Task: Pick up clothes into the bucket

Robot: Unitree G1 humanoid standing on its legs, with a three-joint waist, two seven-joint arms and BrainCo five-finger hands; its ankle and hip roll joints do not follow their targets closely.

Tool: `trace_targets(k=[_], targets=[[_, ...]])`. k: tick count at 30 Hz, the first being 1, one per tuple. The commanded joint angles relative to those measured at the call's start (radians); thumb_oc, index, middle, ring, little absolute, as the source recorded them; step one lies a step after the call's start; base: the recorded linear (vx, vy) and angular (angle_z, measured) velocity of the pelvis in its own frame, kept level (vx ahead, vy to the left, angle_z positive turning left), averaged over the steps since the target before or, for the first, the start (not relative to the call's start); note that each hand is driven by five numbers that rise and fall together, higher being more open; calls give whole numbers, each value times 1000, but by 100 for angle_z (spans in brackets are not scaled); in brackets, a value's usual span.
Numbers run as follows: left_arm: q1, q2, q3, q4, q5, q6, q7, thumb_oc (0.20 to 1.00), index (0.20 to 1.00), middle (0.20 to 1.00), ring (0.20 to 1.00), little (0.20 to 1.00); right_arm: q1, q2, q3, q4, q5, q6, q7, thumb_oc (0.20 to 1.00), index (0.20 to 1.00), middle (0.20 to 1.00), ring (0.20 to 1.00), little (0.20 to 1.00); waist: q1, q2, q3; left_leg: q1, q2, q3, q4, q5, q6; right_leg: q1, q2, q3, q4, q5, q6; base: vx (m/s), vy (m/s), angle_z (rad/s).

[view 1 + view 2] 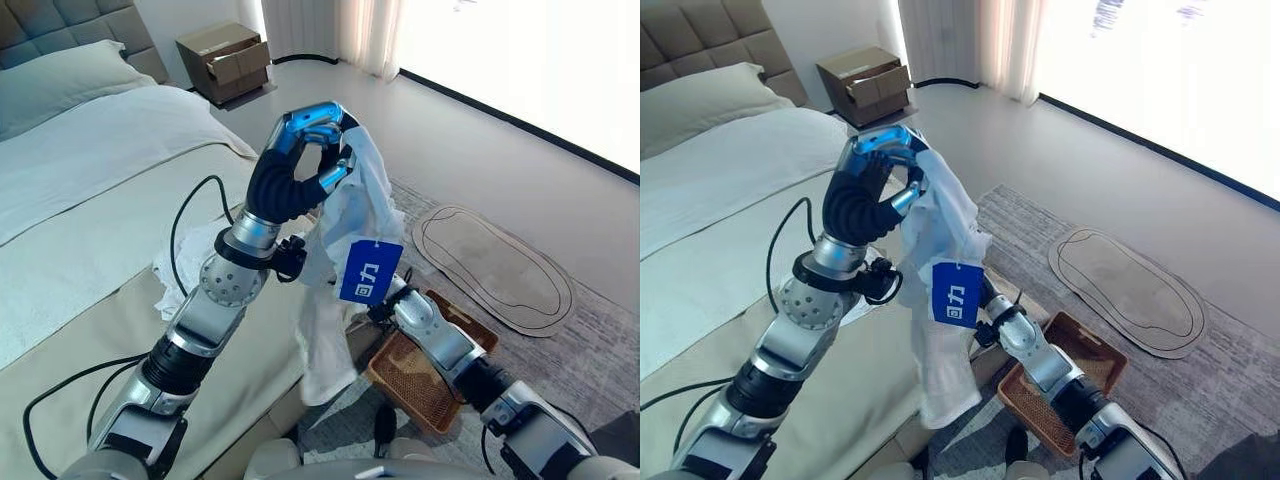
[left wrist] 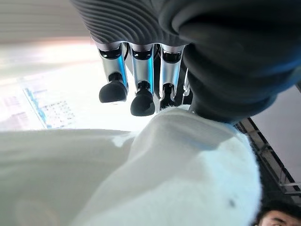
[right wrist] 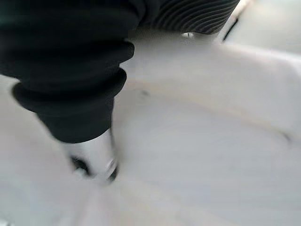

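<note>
The left hand was raised above the near edge of the bed, its fingers curled and pinching the top of a white garment. The garment hung free from that grip, draping down past the bed's edge toward the floor, with a blue tag on its front. A second piece of white cloth lay on the bed just behind the left arm.

The right hand was buried in the hanging garment at about mid-height. Its fingers were hidden by the cloth, so their state could not be determined.

A brown woven basket stood on the grey rug, below and to the right of the garment, partly behind the right forearm. It appeared to serve as the bucket.

Judged step: transfer of the lifted garment. The next move called for passing it to the right hand and holding it over the basket, then lowering and releasing it.
</note>
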Motion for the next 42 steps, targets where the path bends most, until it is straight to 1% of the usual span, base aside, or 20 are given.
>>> trace_targets(k=[1,5,8,14,15,16,18,19,20,21,22,25,26,27,28,31,36,37,40,42], targets=[[-100,-15,5,-46,-43,-22,-12,200,200,200,200,200,-42,34,14,-25,38,-7,33,200,200,200,200,200,-4,-44,-43,-18,40,-8,53,-27,-21,52,-81,-19,17,-38,74,0,0,0],[-114,-12,24,-50,-54,-20,-10,200,200,200,200,200,5,27,1,10,33,4,31,200,200,200,200,200,-8,-45,-49,-11,41,-11,49,-35,-23,63,-81,-24,13,-45,78,0,0,0],[-100,-5,45,-38,-45,-20,3,200,200,200,200,200,68,25,-48,35,62,5,9,200,200,200,200,200,-14,-45,-51,-13,40,-10,50,-27,-21,58,-83,-27,16,-38,77,0,0,0],[-41,17,98,-24,-16,-18,28,200,200,200,200,200,140,30,-140,55,120,-6,-44,200,200,200,200,200,-18,-44,-51,-2,41,-4,42,-32,-22,65,-81,-27,13,-43,79,5,1,0],[-26,21,111,-21,-8,-18,37,200,200,200,200,200,151,29,-165,51,137,-11,-61,200,200,200,200,200,-19,-43,-50,-2,41,-3,42,-32,-22,64,-81,-27,13,-43,79,0,0,0],[10,44,136,-9,1,-19,30,200,200,200,200,200,196,4,-249,236,169,6,-78,200,200,200,200,200,-19,-44,-51,4,42,-3,40,-35,-24,69,-78,-28,13,-46,80,0,0,0],[80,45,174,-3,-5,-19,36,200,200,200,200,200,235,-29,-318,120,188,-15,-96,200,200,200,200,200,-21,-50,-52,4,42,-1,35,-30,-24,65,-77,-26,10,-43,79,0,0,0],[83,44,174,-5,-4,-19,36,200,200,200,200,200,240,-30,-319,115,188,-13,-96,200,200,200,200,200,-21,-49,-54,4,42,-1,35,-30,-24,66,-77,-26,10,-43,79,0,0,0],[118,29,182,31,0,-17,42,203,203,203,203,203,293,-38,-382,74,219,-29,-112,200,200,200,200,200,-28,-51,-52,4,43,-1,35,-30,-24,67,-77,-24,11,-44,79,0,0,0],[134,25,181,44,-6,-17,40,395,395,395,395,395,296,-32,-405,71,227,-39,-127,200,200,200,200,200,-29,-51,-52,4,43,-1,36,-31,-24,67,-77,-24,11,-44,79,0,0,0],[161,20,190,59,-13,-19,40,1000,1000,1000,1000,1000,311,-24,-441,51,257,-59,-133,200,200,200,200,200,-31,-51,-50,2,42,-1,37,-31,-23,66,-77,-23,12,-44,79,0,0,0],[251,8,212,115,-39,-24,23,1000,1000,1000,1000,1000,369,-18,-545,-26,339,-111,-133,200,200,200,200,200,-40,-52,-46,-1,43,2,41,-32,-22,61,-76,-18,15,-43,78,0,-1,-1],[252,8,212,116,-40,-25,22,1000,1000,1000,1000,1000,371,-19,-546,-27,340,-111,-132,200,200,200,200,200,-39,-52,-47,-1,43,2,41,-33,-22,60,-76,-18,15,-43,78,0,0,0],[315,5,215,171,-64,-28,-3,1000,1000,1000,1000,1000,389,-2,-599,-19,379,-142,-142,200,200,200,200,200,-43,-52,-45,-3,43,5,45,-34,-21,56,-77,-15,17,-43,79,0,0,0],[343,3,216,207,-85,-26,-17,1000,1000,1000,1000,1000,398,2,-622,-28,385,-153,-152,200,200,200,200,200,-45,-51,-44,-5,43,6,45,-33,-21,54,-77,-13,17,-43,79,3,-2,-4],[431,25,210,296,-105,-10,-85,1000,1000,1000,1000,1000,415,-1,-686,-38,393,-166,-166,200,200,200,200,200,-48,-48,-41,-12,41,5,48,-35,-18,46,-80,-9,25,-45,80,2,1,-9],[543,37,206,462,-104,4,-143,1000,1000,1000,1000,1000,406,-21,-762,-42,380,-178,-199,200,200,200,200,200,-50,-41,-25,-23,31,5,57,-40,-10,27,-91,-3,53,-52,82,5,3,-2],[542,36,205,465,-104,2,-143,1000,1000,1000,1000,1000,407,-21,-762,-43,380,-178,-199,200,200,200,200,200,-50,-40,-26,-25,31,5,58,-41,-9,25,-92,-3,55,-54,83,-33,44,-4],[586,40,218,535,-76,-19,-133,1000,1000,1000,1000,1000,382,-46,-793,-23,369,-184,-222,200,200,200,200,200,-47,-29,7,-45,17,9,68,-46,0,-15,-110,7,104,-67,89,-58,65,-4],[605,21,240,542,-111,-32,-118,1000,1000,1000,1000,1000,370,-59,-799,-9,364,-187,-232,200,200,200,200,200,-42,-26,32,-61,11,9,75,-46,4,-40,-120,8,134,-73,90,-94,50,-5]])
